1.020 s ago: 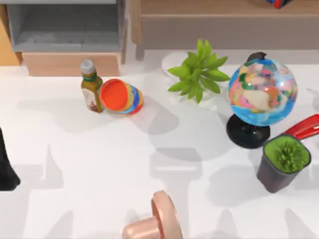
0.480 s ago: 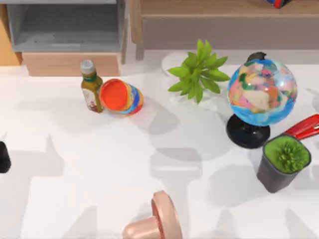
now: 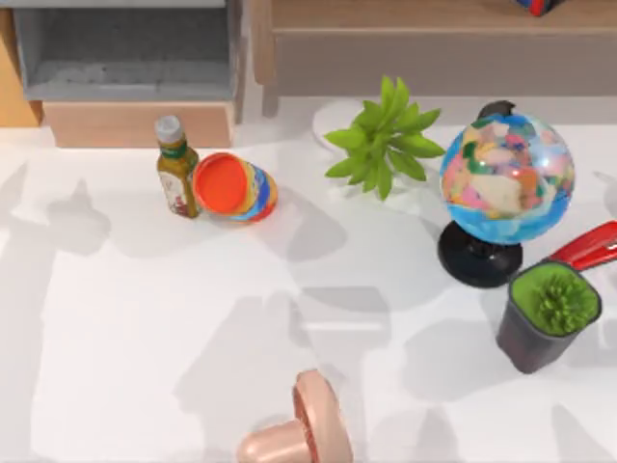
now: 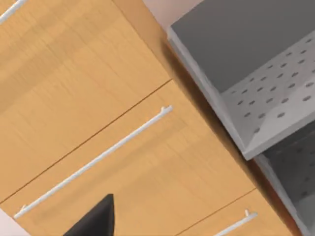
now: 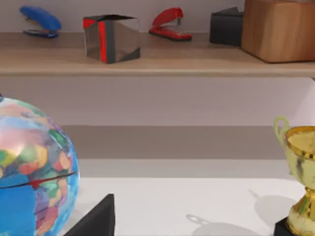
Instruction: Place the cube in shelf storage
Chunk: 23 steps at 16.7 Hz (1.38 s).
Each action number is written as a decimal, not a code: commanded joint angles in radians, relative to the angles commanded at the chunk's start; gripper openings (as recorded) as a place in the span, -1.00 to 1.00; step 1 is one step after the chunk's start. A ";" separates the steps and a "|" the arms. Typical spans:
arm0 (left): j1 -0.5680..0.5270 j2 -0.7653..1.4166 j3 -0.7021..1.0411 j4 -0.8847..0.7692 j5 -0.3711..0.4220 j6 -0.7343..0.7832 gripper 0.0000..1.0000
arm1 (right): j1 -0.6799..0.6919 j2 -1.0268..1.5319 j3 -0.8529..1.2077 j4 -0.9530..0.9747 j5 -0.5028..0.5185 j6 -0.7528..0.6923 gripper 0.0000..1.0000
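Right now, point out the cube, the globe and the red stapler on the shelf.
cube (image 5: 110,38), right wrist view, front face.
globe (image 3: 507,177), top view, middle of the sphere.
red stapler (image 5: 169,24), right wrist view, its top arm.

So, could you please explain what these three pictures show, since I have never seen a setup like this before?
It is a simulated pair of robot arms at a white table. One picture looks down from overhead: a sauce bottle, coloured bowls, a leafy plant, a globe and a potted plant are on the table. The other two come from cameras on the wrists. The left end effector faces a wooden drawer cabinet. The right end effector faces the shelf, where the cube stands between a blue stapler and a red stapler. Whether anything is held cannot be told.
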 joint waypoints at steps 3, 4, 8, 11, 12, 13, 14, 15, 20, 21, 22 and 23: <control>0.055 0.304 0.145 0.155 0.061 0.208 1.00 | 0.000 0.000 0.000 0.000 0.000 0.000 1.00; 0.073 0.405 0.192 0.206 0.082 0.278 1.00 | 0.000 0.000 0.000 0.000 0.000 0.000 1.00; 0.142 0.786 0.373 0.399 0.159 0.539 1.00 | 0.000 0.000 0.000 0.000 0.000 0.000 1.00; 0.187 1.028 0.489 0.521 0.209 0.707 1.00 | 0.000 0.000 0.000 0.000 0.000 0.000 1.00; 0.200 1.096 0.522 0.556 0.223 0.754 1.00 | 0.000 0.000 0.000 0.000 0.000 0.000 1.00; 0.211 1.157 0.551 0.587 0.236 0.797 1.00 | 0.000 0.000 0.000 0.000 0.000 0.000 1.00; 0.221 1.210 0.577 0.613 0.247 0.834 1.00 | 0.000 0.000 0.000 0.000 0.000 0.000 1.00; 0.230 1.255 0.599 0.636 0.256 0.865 1.00 | 0.000 0.000 0.000 0.000 0.000 0.000 1.00; 0.245 1.331 0.636 0.676 0.272 0.920 1.00 | 0.000 0.000 0.000 0.000 0.000 0.000 1.00; 0.245 1.331 0.636 0.676 0.272 0.920 1.00 | 0.000 0.000 0.000 0.000 0.000 0.000 1.00; 0.245 1.331 0.636 0.676 0.272 0.920 1.00 | 0.000 0.000 0.000 0.000 0.000 0.000 1.00; 0.239 1.329 0.632 0.673 0.271 0.918 1.00 | 0.000 0.000 0.000 0.000 0.000 0.000 1.00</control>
